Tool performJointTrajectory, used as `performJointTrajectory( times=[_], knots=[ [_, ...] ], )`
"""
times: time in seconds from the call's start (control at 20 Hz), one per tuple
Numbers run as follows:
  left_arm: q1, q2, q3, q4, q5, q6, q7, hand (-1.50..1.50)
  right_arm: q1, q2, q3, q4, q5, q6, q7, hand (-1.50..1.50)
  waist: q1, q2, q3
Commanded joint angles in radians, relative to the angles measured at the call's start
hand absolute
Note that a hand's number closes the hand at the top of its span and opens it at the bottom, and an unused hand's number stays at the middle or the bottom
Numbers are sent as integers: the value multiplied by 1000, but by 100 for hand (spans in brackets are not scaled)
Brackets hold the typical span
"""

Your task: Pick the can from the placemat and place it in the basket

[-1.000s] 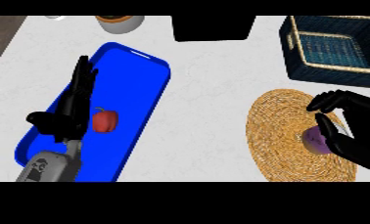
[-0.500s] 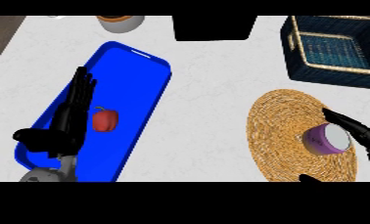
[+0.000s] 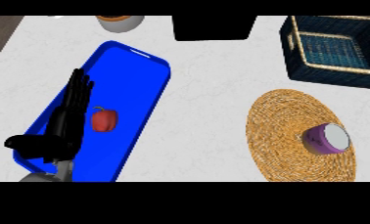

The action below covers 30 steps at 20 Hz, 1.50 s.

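Now R hand gone from frame, was by can 1 s ago; its fingers untellable; can (image 3: 327, 138) left on placemat (image 3: 282, 130), lower right; basket (image 3: 321, 74) upper right; regrasp probably needed; L hand (image 3: 65, 126) rested lower left, fingers straight, slightly apart.

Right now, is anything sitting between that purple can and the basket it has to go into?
Nothing visible does. The can sits on the woven placemat, and the basket stands farther back on the same side. Between them only bare placemat and white counter show.
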Motion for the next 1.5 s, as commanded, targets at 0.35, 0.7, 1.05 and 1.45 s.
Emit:
performJointTrajectory(
  times=[0.35,0.7,1.05,1.45],
  knots=[
    [45,-25,-21,-61,-33,8,17,0,-43,-192,-191,-240,-404,359,447,-150,25,3,5],
    [-18,-59,17,-14,-48,-24,34,0,-192,-188,-143,-134,-355,465,532,-150,30,6,7],
    [8,-6,82,-89,-19,-93,98,0,-217,-31,25,-32,-103,470,473,-150,37,7,8],
    [16,-87,67,-28,-99,-90,40,0,-196,154,61,41,101,529,275,-150,29,6,8]
  ],
)
